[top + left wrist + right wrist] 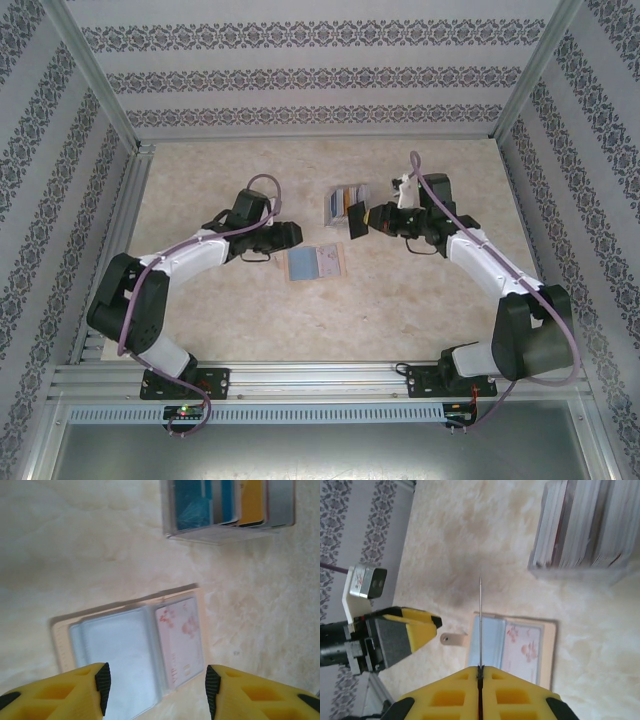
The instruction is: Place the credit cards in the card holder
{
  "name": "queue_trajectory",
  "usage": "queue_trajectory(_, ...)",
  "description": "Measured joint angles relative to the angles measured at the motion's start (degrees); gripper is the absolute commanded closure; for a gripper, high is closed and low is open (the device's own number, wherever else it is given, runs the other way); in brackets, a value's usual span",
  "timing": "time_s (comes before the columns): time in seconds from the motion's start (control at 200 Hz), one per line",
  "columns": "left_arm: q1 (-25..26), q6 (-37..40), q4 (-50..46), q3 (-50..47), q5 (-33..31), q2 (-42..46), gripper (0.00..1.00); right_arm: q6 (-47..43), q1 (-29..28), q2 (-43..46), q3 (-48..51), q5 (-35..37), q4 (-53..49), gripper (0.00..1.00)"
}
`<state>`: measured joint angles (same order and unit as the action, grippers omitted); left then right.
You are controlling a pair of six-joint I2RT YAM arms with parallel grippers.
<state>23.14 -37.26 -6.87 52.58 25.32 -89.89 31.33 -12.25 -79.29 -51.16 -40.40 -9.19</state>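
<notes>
Left pincer [157, 687] hovers spread over the open card holder [130, 650], flat mid-bench [250, 320]; right pincer [480, 669], pinching one credit card [480, 620] edge-on nearby, should level it, then slide squarely into a free sleeve.

arms [185, 255]: white links, black joints | cables [262, 178]: purple | gripper fingers [55, 695]: yellow, black pads

- Top camera looked down from high behind the near edge, taking in the whole table [400, 300].
- Both wrist cameras sat close, facing down; each shared the open card holder [314, 263] and clear tray [345, 203].
</notes>
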Motion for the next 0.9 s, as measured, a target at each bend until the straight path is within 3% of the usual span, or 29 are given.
queue_trajectory(0.24, -1.8, 0.0, -0.6, -5.3, -0.9, 3.4, 0.46, 3.9, -5.6, -1.3, 5.8, -3.0, 6.7, 0.89)
queue_trajectory(0.535, -1.9, -0.2, -0.2, -6.6, -0.1, 0.1, 0.47, 9.8, -10.8, -11.1, 9.5, -3.0, 18.0, 0.9)
queue_trajectory(0.899, -1.9, -0.5, 1.0, -7.1, 1.1, -2.6, 0.48, 12.3, -12.0, -18.1, 9.7, -1.2, 24.0, 0.9)
